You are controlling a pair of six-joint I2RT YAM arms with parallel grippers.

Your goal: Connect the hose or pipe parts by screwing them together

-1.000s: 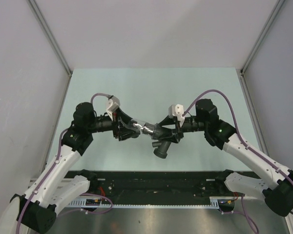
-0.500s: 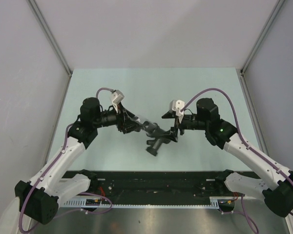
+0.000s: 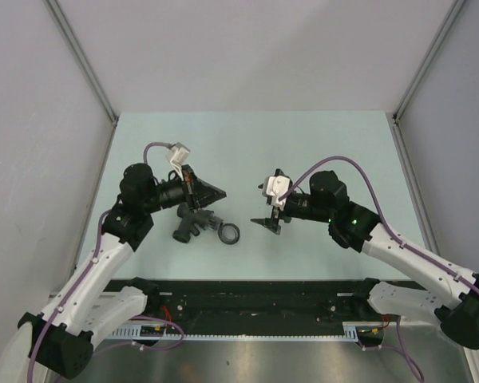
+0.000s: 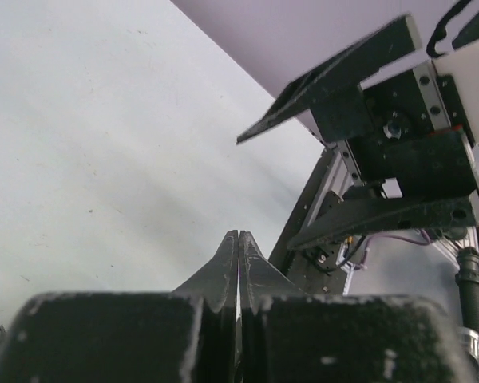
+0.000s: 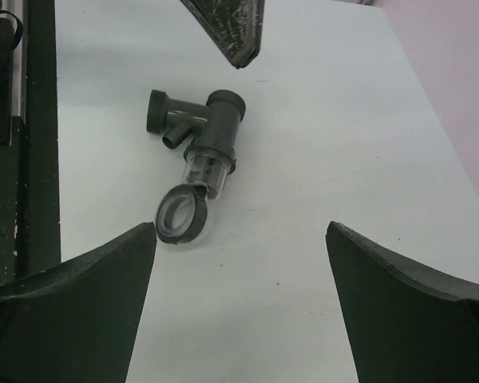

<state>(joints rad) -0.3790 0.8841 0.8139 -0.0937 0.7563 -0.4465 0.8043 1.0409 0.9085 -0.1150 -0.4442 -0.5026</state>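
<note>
Fitting [image 3: 189,223], connector [image 5: 205,169] and ring nut [image 3: 230,234], just dropped, lie on the table [image 3: 319,144] near its front edge. Left fingers [image 4: 227,263] together, right fingers [image 5: 80,271] apart, both empty; ring seemingly unthreaded.

I have a pale green table [image 3: 319,136] boxed in by plain white walls [image 3: 247,48], a metal post [image 3: 82,60] rising at each far corner. A black rail [image 3: 255,297] runs along the table's near edge, and just below it what looks like a slotted cable duct [image 3: 148,328].

Seen from above, the ring nut [image 3: 230,234] is too small to show threads.
</note>
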